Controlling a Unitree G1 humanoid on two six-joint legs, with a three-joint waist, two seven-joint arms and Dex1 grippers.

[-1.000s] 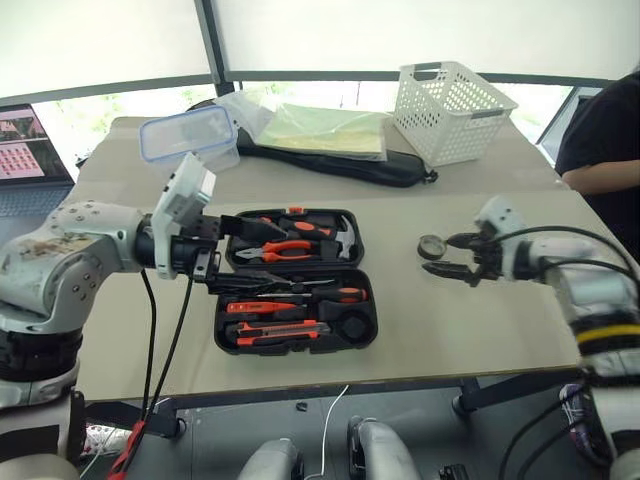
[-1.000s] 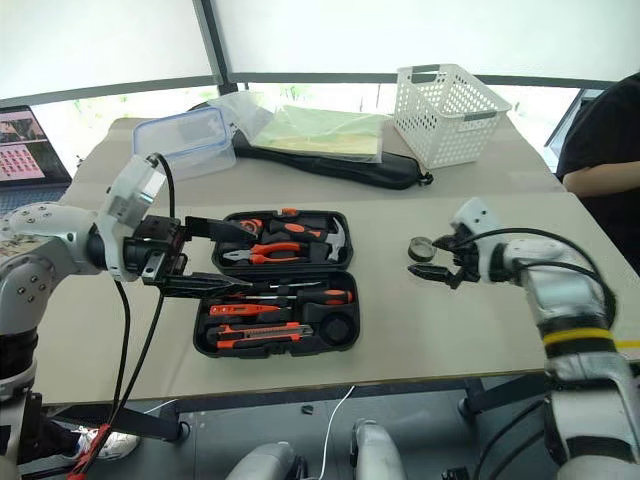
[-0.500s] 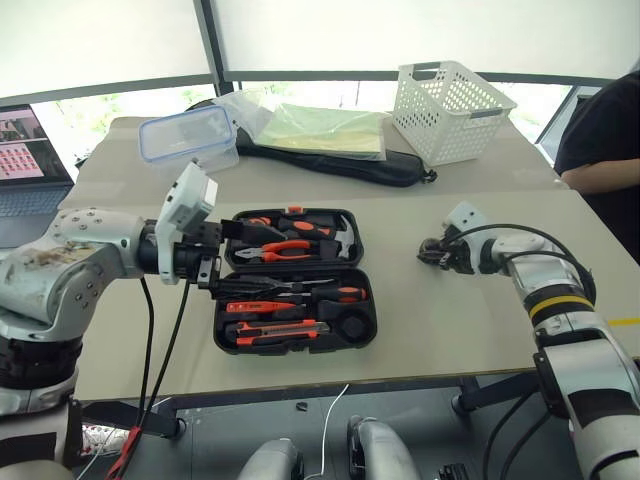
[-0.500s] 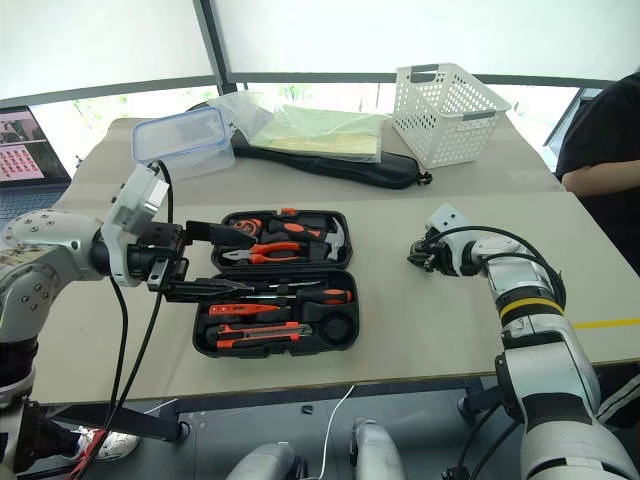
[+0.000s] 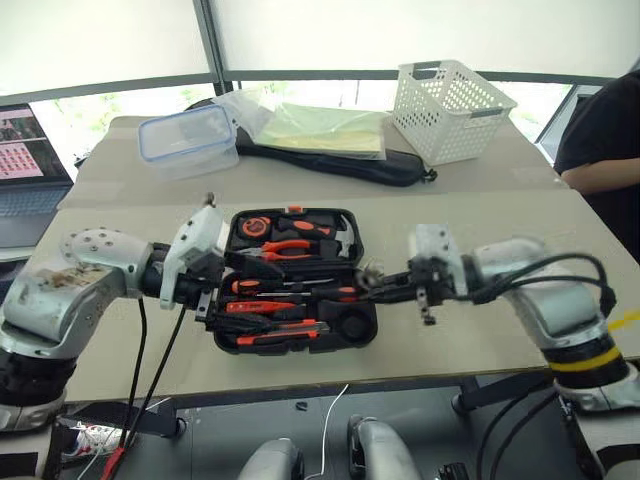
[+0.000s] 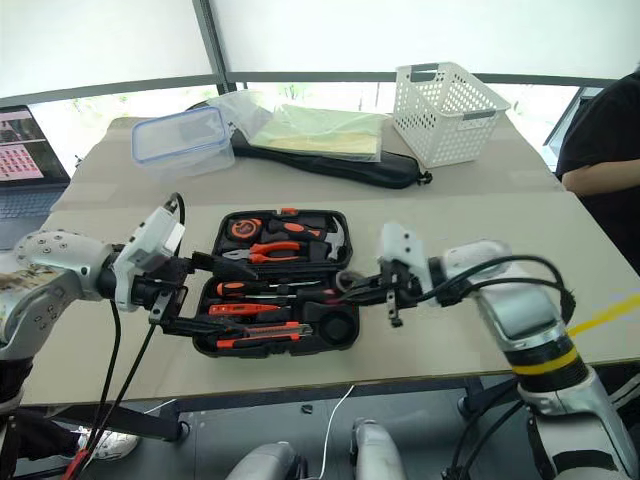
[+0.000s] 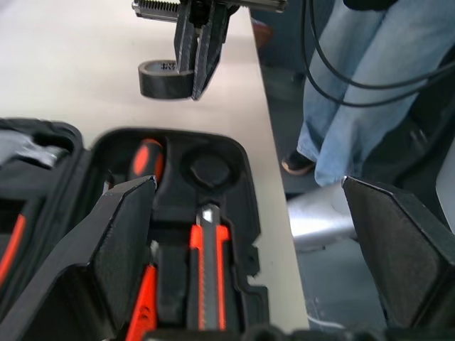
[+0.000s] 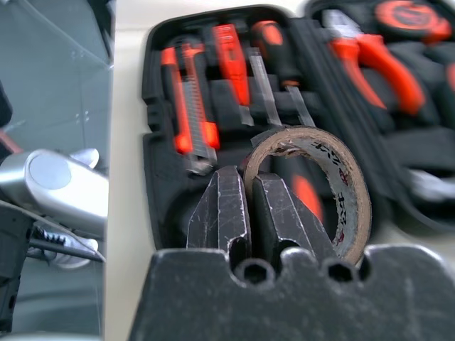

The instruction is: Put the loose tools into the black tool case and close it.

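The black tool case (image 5: 295,280) is lying open in the middle of the table (image 5: 480,200), with the utility knife (image 5: 278,335) and screwdrivers (image 5: 300,291) sitting in its near half. The right gripper (image 6: 352,290) is pinching the wall of the small dark tape roll (image 8: 313,186) between clenched fingers, holding it just above the case's right edge. The left gripper (image 5: 232,282) is hovering at the case's left side, its fingers (image 7: 121,241) spread wide and grasping nothing.

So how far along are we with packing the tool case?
Mostly packed: the utility knife and screwdrivers already sit in the open black tool case. In hand: the right gripper is shut on the tape roll beside the case's right edge, near the empty round recess. The left gripper waits open at the left edge. Left: seat the roll, close the lid.
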